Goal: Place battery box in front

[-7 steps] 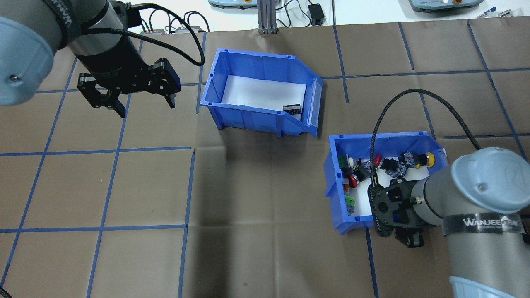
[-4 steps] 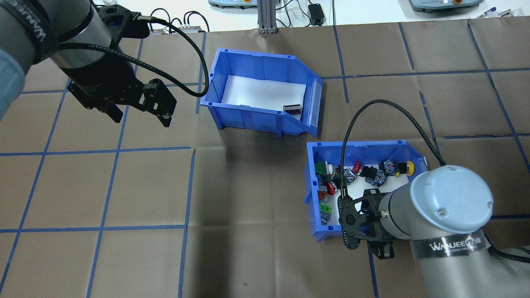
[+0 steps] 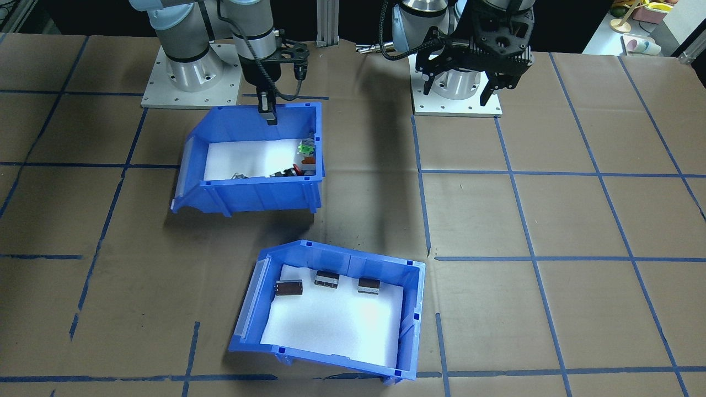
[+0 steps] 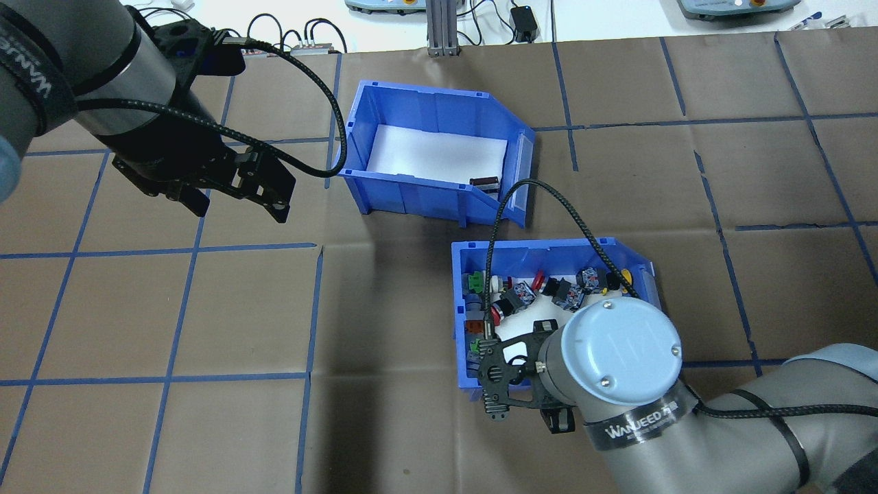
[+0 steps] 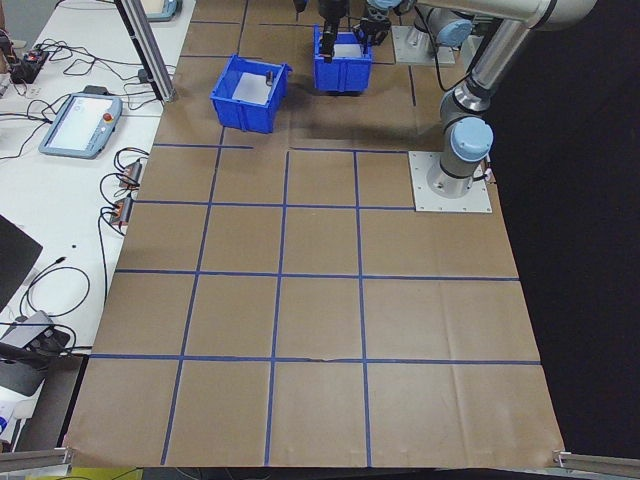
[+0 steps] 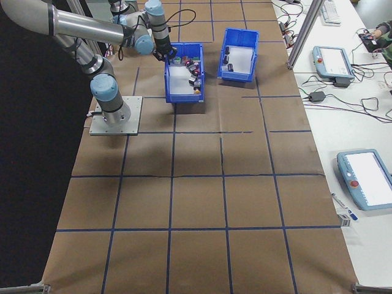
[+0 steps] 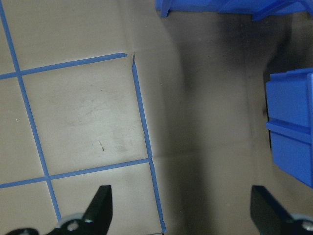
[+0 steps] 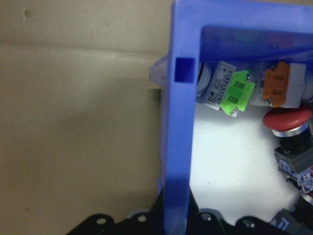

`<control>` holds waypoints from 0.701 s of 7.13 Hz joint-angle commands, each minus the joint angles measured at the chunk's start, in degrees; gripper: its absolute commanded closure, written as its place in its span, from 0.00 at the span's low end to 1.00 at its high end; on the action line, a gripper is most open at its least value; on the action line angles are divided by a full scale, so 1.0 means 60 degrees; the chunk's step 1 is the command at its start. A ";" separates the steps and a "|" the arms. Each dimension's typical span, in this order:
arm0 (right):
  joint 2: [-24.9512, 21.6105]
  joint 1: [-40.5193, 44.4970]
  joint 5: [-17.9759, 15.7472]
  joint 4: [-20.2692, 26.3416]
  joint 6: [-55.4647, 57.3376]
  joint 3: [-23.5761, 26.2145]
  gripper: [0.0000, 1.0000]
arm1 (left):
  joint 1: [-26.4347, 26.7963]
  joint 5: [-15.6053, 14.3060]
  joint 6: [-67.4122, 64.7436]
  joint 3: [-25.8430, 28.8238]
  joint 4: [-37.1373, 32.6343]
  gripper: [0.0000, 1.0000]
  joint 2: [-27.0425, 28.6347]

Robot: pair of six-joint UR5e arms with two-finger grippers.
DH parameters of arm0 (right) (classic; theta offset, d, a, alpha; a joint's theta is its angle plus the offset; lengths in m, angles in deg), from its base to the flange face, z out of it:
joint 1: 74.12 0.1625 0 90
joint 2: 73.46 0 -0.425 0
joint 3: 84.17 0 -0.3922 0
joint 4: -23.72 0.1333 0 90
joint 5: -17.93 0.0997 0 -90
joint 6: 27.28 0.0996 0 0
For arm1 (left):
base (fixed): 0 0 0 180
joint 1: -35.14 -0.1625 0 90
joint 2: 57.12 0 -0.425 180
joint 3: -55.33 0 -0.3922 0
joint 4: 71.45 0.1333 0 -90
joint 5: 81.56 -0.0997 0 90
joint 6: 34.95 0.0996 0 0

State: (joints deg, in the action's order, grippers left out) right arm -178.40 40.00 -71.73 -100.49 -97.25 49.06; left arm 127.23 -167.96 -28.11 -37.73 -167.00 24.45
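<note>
Three batteries in battery box (image 4: 439,154), long axis across table, sloped front rightward, left pincer (image 4: 236,199) released, unladen.

Brown-papered table (image 4: 206,309) with blue tape grid, battery box (image 3: 408,314), switch bin (image 3: 253,196), seemingly both resting flat

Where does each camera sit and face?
Front: across table, facing robot; left tool, right tool.
Overhead: behind robot, looking down; both arms.
Left side: table's end; left arm nearest.
Right side: opposite end; right arm nearest.
Left wrist: down at paper; open tips.
Right wrist: tool gripping switch bin.
Shared: front and overhead show battery box.
</note>
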 commanded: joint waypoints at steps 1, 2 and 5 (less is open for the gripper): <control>0.1211 0.1262 -0.0376 -0.0243 0.0922 -0.0727 1.00 | -0.0258 0.0001 -0.0027 -0.0032 0.0032 0.01 -0.0031; 0.1637 0.1630 -0.0437 -0.1028 0.1273 -0.0730 1.00 | -0.0391 0.0015 -0.0057 -0.0003 0.0221 0.00 0.0027; 0.2080 0.1810 -0.0438 -0.1240 0.1496 -0.0759 0.37 | -0.0436 -0.0510 -0.0027 -0.0047 0.0501 0.00 0.0070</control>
State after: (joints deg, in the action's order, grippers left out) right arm -166.58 50.59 -74.41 -107.38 -88.67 44.56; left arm 124.72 -169.78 -28.23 -37.97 -164.24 24.48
